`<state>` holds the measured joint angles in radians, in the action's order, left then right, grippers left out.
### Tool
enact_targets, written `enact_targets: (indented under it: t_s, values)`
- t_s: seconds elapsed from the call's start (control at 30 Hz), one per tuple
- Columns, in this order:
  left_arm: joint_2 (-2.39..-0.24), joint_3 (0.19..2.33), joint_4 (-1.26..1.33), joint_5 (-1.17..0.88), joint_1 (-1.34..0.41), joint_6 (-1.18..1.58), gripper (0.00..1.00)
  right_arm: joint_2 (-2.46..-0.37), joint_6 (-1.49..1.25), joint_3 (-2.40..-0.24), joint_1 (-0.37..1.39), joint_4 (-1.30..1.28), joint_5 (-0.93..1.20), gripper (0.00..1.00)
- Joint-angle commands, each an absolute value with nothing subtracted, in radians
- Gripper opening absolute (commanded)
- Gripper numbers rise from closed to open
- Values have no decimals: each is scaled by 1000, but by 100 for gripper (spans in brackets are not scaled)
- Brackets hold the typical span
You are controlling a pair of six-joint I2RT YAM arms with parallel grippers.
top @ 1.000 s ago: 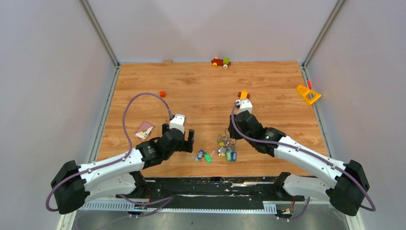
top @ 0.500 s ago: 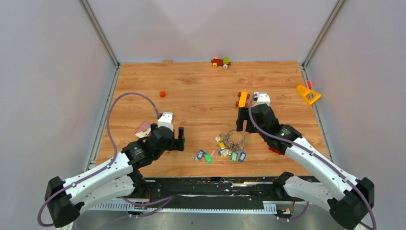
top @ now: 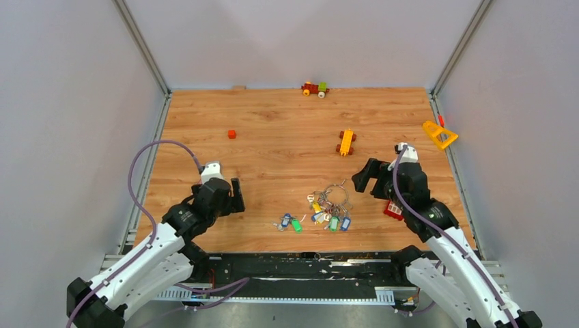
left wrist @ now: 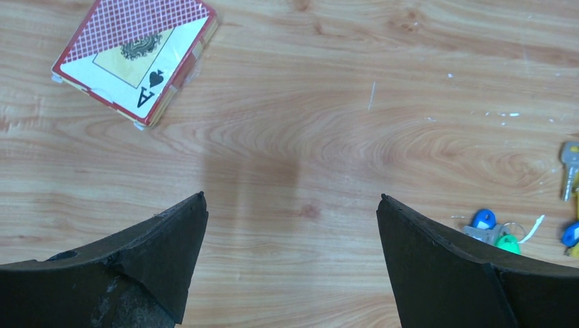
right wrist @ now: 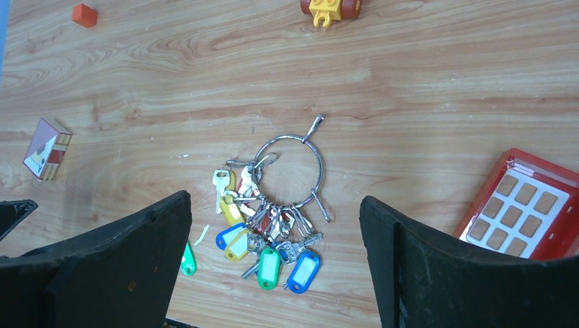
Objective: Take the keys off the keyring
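Left gripper [left wrist: 292,198] and right gripper [right wrist: 274,198] gape empty; two loose keys [top: 290,223] lie near the table's [top: 273,116] front edge, most keys [right wrist: 263,239] still on the keyring [right wrist: 290,171].

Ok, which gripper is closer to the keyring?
Right. The right gripper sits open just right of the keyring; the left gripper is farther off, beyond the loose keys to its left.

Bright even overhead light, soft faint shadows, sharp focus, no glare
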<state>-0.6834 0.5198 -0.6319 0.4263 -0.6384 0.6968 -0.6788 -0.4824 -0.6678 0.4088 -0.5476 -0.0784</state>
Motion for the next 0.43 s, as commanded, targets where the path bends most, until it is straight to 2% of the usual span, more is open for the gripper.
enact_targets:
  t_s: [0.0, 0.4]
  values:
    - [-697, 564, -660, 451, -635, 732, 100, -640, -515, -654, 405, -573, -116, 93]
    - [-639, 541, -651, 466, -634, 723, 100, -575, -490, -643, 405, -601, -168, 93]
